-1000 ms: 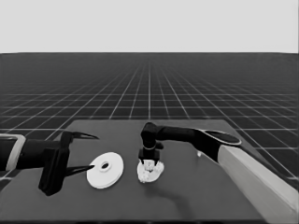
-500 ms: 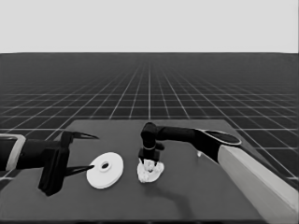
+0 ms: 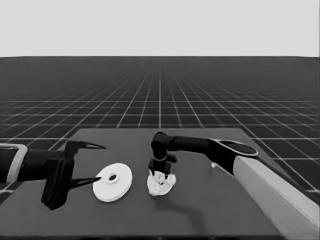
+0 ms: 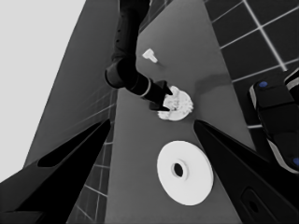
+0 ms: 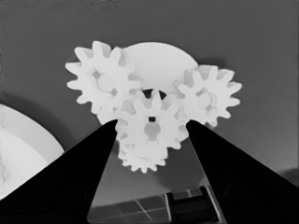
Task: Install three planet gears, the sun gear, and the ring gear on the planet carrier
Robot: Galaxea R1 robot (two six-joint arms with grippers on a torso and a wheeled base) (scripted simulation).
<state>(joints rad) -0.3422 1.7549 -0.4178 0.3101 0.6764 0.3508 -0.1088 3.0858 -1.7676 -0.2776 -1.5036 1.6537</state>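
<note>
On the tabletop, the larger round part lies beside the parked left tool, its fingers spread. The right tool pinches the centre gear over the smaller round part, between two gears already seated there.

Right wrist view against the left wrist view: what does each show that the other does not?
Only the right wrist view resolves the gears: the middle gear between the right gripper fingers, two gears seated on the smaller round part, a fourth underneath.

Only the left wrist view shows the thin white piece, the larger round part's centre hole, and the left gripper, parked, open.

Both show the gear cluster and the larger round part.
</note>
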